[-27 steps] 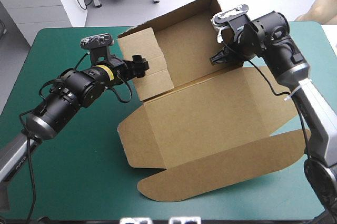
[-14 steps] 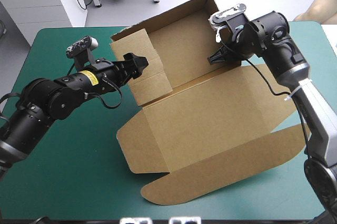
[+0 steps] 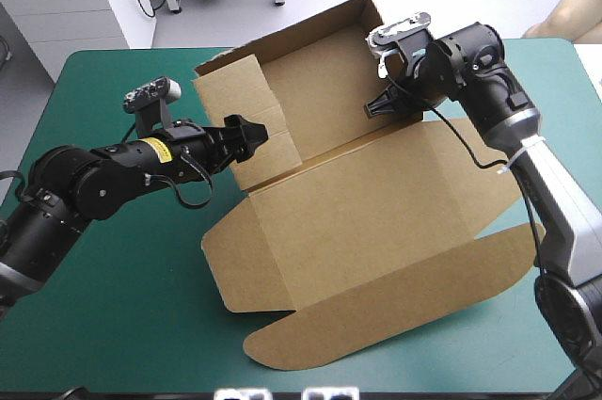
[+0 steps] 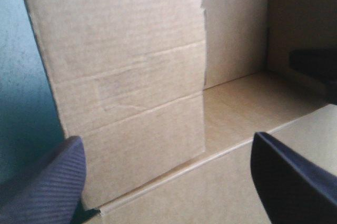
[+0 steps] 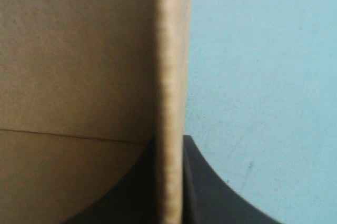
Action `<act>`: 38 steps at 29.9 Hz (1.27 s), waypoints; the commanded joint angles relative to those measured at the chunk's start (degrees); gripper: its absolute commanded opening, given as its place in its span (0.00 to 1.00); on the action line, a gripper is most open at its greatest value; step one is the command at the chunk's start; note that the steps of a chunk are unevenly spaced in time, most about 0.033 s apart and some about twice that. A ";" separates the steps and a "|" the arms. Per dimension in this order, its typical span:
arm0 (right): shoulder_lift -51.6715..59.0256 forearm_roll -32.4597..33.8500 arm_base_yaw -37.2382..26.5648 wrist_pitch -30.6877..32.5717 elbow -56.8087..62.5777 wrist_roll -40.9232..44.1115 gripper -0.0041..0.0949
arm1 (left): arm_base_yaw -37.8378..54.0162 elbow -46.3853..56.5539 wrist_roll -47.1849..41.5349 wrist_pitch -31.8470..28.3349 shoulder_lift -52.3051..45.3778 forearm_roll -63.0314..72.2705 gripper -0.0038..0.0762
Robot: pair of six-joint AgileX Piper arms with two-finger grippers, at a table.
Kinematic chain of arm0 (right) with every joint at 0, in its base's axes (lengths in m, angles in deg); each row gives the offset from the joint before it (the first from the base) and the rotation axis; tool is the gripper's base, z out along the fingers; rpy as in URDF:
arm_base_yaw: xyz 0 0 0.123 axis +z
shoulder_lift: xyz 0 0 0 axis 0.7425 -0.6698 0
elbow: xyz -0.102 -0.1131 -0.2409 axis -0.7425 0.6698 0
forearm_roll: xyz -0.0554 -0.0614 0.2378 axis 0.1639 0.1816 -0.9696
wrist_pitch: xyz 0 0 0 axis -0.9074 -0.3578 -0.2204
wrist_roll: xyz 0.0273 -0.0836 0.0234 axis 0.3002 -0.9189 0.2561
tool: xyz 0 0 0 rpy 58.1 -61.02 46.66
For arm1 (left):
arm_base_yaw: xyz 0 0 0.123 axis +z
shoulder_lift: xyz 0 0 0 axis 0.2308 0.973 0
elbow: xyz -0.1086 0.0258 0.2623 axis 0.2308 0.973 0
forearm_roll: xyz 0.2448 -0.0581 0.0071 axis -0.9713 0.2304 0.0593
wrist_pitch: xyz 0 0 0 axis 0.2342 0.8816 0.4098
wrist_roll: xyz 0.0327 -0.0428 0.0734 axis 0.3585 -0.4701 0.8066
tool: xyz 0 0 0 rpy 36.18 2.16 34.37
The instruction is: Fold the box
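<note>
The right gripper point(image 5: 169, 145) is clamped on the edge of a raised wall of the brown box point(image 3: 376, 221), toward 1 o'clock on the teal-green table point(image 3: 113, 306). The left gripper point(image 4: 166, 137), its fingers apart, faces the upright side flap at 10 o'clock without touching it. The box sits mid-table, with its lid flat toward 6 o'clock.

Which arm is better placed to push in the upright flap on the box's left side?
Left: the left gripper is open, facing that flap; the right gripper is shut on a raised wall of the box.
</note>
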 commanded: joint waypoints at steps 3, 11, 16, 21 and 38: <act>3.17 -0.83 -0.22 -1.95 -4.32 -0.04 0.03 | -0.02 -1.37 0.31 -2.39 0.62 -0.04 0.80; 3.17 -0.92 -0.22 0.07 -8.62 -1.05 0.03 | -0.02 -1.37 -3.27 0.71 0.62 -8.22 0.80; 3.17 -1.08 -0.22 0.67 -9.21 -1.05 0.03 | -0.02 -1.37 -5.95 -3.76 1.97 -10.19 0.80; 3.17 -3.75 -0.22 2.00 -9.90 -1.41 0.03 | -0.02 -1.37 -5.95 -13.25 6.93 -9.96 0.80; 3.17 -0.81 0.13 3.07 -14.29 -3.68 0.03 | 2.23 -1.61 -10.16 -12.56 12.73 -12.65 0.38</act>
